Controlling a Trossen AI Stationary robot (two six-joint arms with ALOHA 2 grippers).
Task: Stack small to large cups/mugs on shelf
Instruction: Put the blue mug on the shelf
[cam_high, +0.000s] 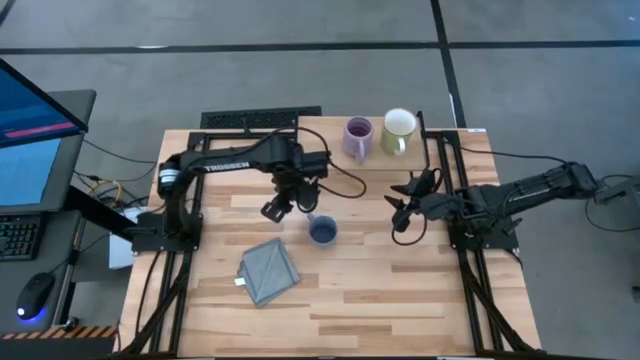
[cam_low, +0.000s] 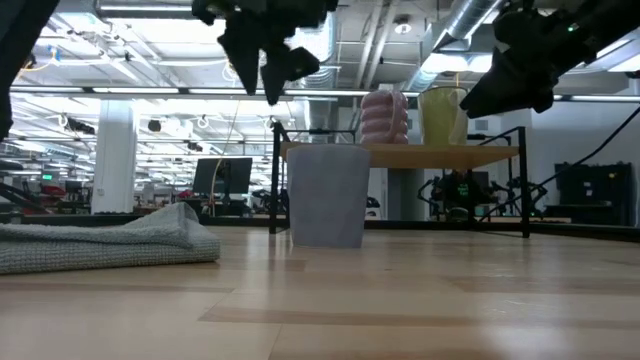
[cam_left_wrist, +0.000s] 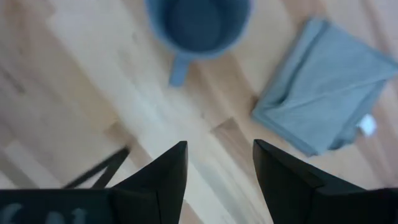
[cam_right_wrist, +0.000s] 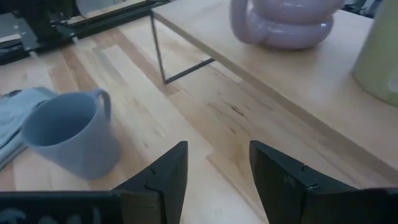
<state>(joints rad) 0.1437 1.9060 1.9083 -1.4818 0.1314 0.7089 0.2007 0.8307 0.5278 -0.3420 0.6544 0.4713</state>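
Two grippers, left (cam_high: 283, 207) and right (cam_high: 402, 212), both released, flanking blue mug (cam_high: 322, 232) on bare tabletop (cam_high: 400, 290)

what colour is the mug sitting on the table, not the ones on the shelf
Dusty blue mug, clearest in the right wrist view.

Three mugs are counted on the scene: one blue mug (cam_high: 322, 232) is seen standing on the tabletop, while one purple mug (cam_high: 357, 138) and one yellow-green mug (cam_high: 399, 131) are seen up on the shelf (cam_high: 437, 160). One shelf is counted, and one folded grey-blue cloth (cam_high: 269, 270). Two arms are tallied, each ended by one gripper: the left gripper (cam_high: 277, 207) and the right gripper (cam_high: 400, 215), each with two fingers.
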